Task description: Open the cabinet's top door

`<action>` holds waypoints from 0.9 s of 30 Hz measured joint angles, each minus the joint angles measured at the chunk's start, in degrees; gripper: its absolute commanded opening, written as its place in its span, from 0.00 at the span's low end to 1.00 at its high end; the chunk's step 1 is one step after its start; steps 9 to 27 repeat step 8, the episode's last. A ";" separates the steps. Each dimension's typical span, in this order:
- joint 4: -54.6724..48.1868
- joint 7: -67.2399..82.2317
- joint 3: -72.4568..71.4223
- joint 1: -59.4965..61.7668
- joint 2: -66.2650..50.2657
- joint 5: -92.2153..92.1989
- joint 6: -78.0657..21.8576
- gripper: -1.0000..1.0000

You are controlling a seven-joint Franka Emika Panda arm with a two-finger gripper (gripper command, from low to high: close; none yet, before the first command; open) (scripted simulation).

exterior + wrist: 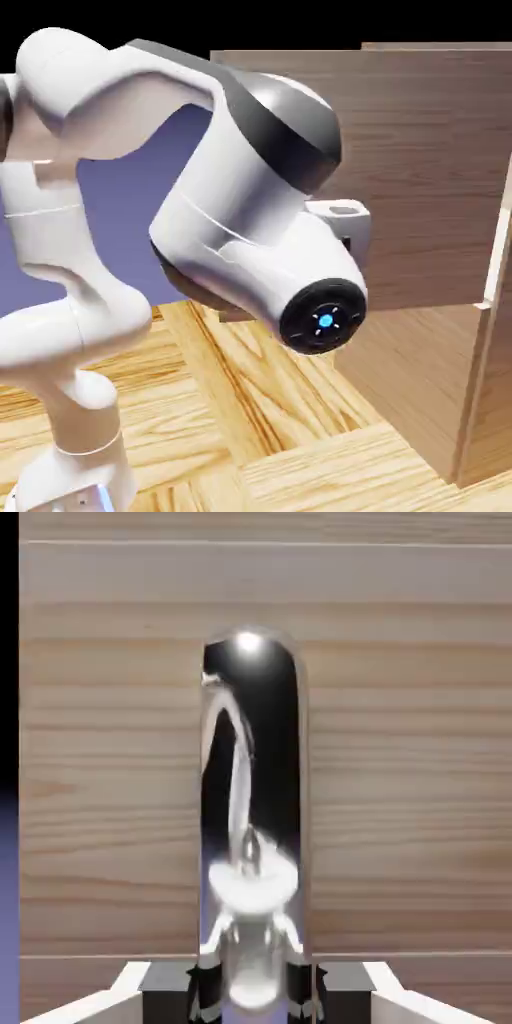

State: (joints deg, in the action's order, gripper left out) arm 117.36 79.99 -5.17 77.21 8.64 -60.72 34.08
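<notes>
Clamping my two grey fingers [168,990] on the slim, shiny silver bar handle [255,812], I hold the larger upper wood-grain door panel [400,762] of the tall light-brown cabinet [420,400], which stands swung out from it. My pads sit near the bar's end, so a pull off the hinge arc could slide them off.

The light wood-grain cabinet [420,400] has its top door [420,170] swung open, silver bar handle [253,812] upright
</notes>
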 measured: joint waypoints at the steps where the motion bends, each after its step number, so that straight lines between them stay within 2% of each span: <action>1: -2.08 0.42 -0.04 -0.16 -1.82 0.82 -0.91 0.00; 7: -14.54 1.85 -0.70 -0.89 -12.15 4.60 -6.18 0.00; 8: -15.66 1.90 -0.85 -0.89 -13.04 4.86 -6.65 1.00; 27: -15.66 1.90 -0.85 -0.89 -13.04 4.86 -6.65 1.00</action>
